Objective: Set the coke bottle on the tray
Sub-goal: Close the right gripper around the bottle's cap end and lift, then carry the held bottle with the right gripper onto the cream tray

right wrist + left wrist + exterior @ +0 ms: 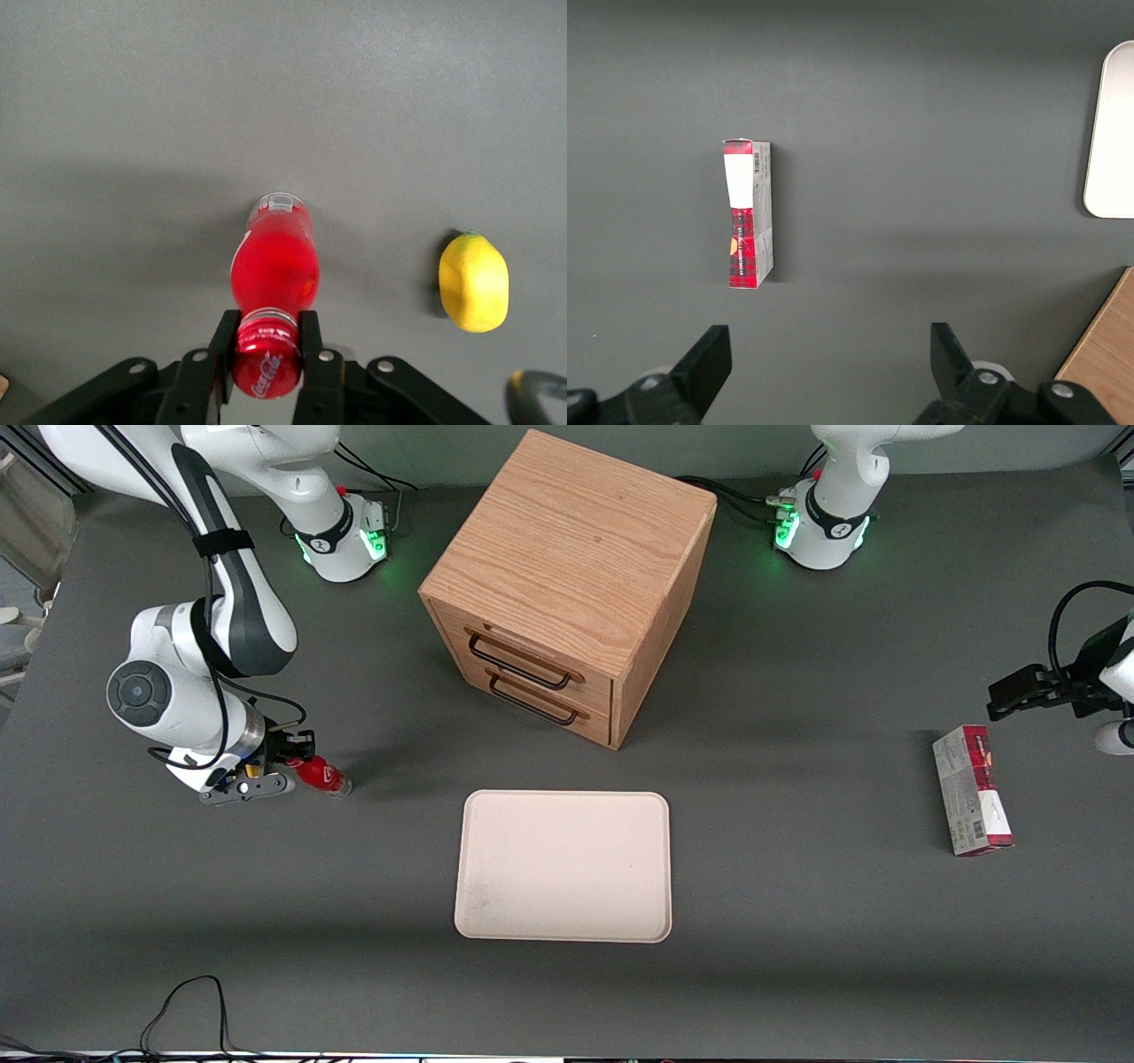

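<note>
The coke bottle (pixel 274 261) is small and red, with a red cap bearing white lettering and a clear base. My right gripper (pixel 268 323) is shut on its neck just under the cap, one black finger on each side. In the front view the gripper (pixel 297 767) is low over the table at the working arm's end. The bottle (pixel 322 775) slants down from it, base close to the surface. The cream tray (pixel 563 865) lies flat and bare nearer the front camera, apart from the bottle, toward the table's middle.
A yellow lemon-like thing (pixel 474 282) lies on the table beside the bottle. The wooden drawer cabinet (pixel 567 584) stands farther from the camera than the tray. A red-and-white carton (pixel 972 790) lies toward the parked arm's end. A black cable (pixel 182 1005) loops at the front edge.
</note>
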